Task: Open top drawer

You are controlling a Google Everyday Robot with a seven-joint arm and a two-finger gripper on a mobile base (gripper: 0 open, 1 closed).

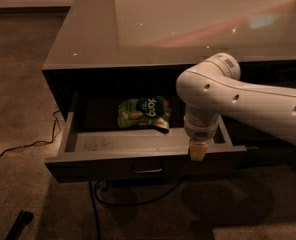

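The top drawer (93, 165) stands pulled out from under the counter. It has a dark flat front with a small central pull handle (148, 167) and a grey box interior with low sides. A green snack bag (144, 113) lies at the back of the drawer's inside. My gripper (198, 152) hangs down from the white arm (238, 96), its cream tip just over the right part of the drawer's front edge, to the right of the handle. It holds nothing that I can see.
A glossy grey counter top (188, 29) overhangs the drawer. A black cable (95, 204) runs over the carpet under the drawer and off to the left. A dark flat object (20, 223) lies on the floor at the lower left.
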